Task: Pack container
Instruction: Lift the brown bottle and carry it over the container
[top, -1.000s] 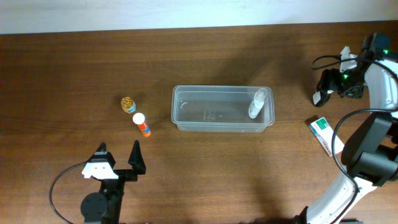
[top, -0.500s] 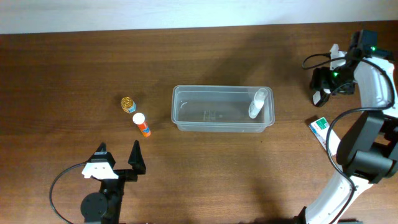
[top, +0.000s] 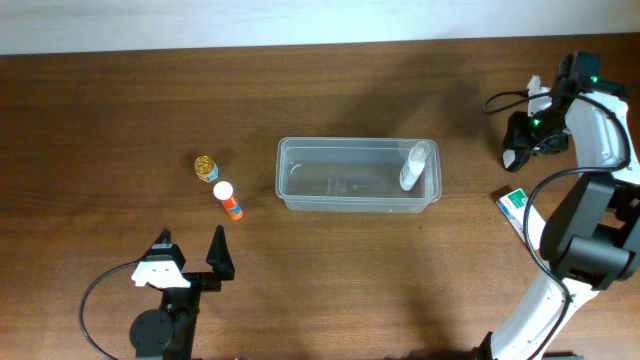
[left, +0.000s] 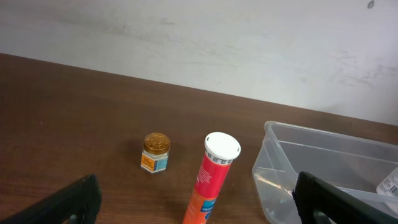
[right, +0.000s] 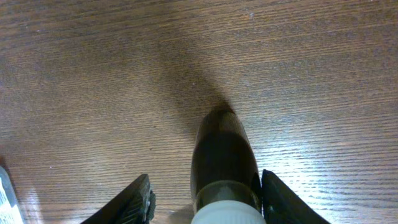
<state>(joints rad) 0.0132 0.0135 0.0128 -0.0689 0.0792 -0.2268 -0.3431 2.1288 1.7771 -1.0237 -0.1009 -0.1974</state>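
The table (top: 100, 100) is brown with wood lines. The tub (top: 340, 204) is clear. Left of it, the tube (top: 228, 200) is orange, the jar (top: 206, 167) gold.

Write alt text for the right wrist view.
A glossy dark brown bottle with a white cap sits between the two black fingers of the closing right gripper, with a gap showing beside one finger. All around it is the brown wooden table.

Dark brown wood-grain table (top: 110, 110) filled the scene. A plain off-white wall (left: 199, 43), faintly scuffed, ran along its far edge. Lighting was even, with soft shadows.
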